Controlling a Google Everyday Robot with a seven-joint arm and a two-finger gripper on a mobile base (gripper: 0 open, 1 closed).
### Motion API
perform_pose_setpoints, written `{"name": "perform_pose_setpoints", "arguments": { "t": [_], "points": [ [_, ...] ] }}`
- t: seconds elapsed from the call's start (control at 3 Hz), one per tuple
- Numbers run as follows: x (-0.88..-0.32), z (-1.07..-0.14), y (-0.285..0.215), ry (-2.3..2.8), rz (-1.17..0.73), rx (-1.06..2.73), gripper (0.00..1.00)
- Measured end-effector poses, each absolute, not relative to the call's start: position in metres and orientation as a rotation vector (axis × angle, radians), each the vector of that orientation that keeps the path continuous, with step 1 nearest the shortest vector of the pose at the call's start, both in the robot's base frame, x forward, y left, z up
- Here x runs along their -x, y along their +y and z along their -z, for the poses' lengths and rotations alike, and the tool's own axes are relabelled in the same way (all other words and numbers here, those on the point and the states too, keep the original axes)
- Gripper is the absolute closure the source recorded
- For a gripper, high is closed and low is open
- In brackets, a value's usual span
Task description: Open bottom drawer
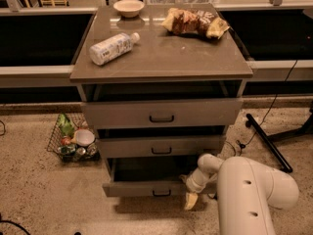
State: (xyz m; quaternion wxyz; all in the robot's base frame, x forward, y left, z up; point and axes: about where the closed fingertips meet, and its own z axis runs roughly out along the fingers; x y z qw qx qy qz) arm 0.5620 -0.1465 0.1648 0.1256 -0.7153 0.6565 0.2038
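The cabinet has three grey-brown drawers. The bottom drawer [142,188] is pulled out farther than the two above, its dark inside showing, with a small dark bar handle [162,193] at its centre. The middle drawer [161,146] and the top drawer [161,112] stand slightly out. My gripper [190,198] is low at the bottom drawer's right front corner, to the right of the handle, on the end of my white arm [244,195]. It holds nothing that I can see.
A plastic bottle [112,48] lies on the cabinet top, with a bowl [128,7] and a snack bag [195,22] behind. A wire basket of items [73,141] sits on the floor at left. A black stand leg and cable [269,141] lie at right.
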Motion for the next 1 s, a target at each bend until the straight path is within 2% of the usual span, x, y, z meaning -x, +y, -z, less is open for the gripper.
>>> {"name": "perform_pose_setpoints", "arguments": {
  "t": [1.0],
  "points": [
    [-0.5449,-0.1717,-0.1395,1.873,-0.648,2.087,0.88]
  ]
}}
